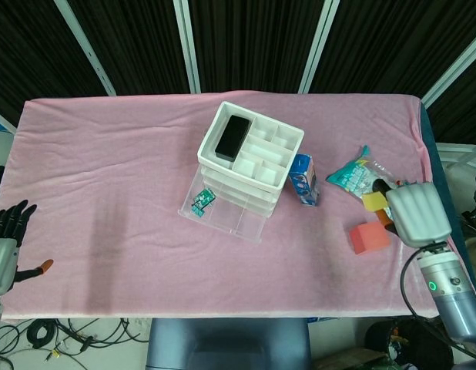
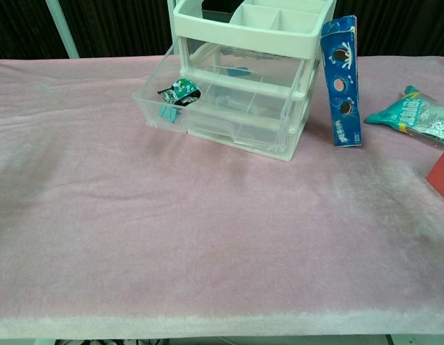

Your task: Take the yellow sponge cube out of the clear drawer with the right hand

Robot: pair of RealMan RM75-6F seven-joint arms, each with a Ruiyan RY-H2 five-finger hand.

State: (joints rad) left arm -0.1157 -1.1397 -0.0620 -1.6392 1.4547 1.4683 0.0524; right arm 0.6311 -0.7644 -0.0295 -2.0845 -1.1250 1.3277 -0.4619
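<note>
- Sponge cube (image 1: pixel 372 201), yellow: gripped by right hand (image 1: pixel 414 213), right edge of frame, above red block (image 1: pixel 368 237).
- Left hand (image 1: pixel 5 248): lower left, fingers spread, holding nothing.
- Drawer (image 1: pixel 223 210): pulled open.

- We see a table (image 1: pixel 107 154) covered with a pink cloth (image 2: pixel 207 244).
- A white and clear drawer unit (image 1: pixel 249 154) stands near its middle, the bottom drawer (image 2: pixel 207 108) pulled open.
- A blue snack box (image 2: pixel 340 83) stands upright just beside the unit.
- A teal packet (image 1: pixel 361 181) lies further right.
- A red block (image 1: pixel 367 237) sits near the right edge.
</note>
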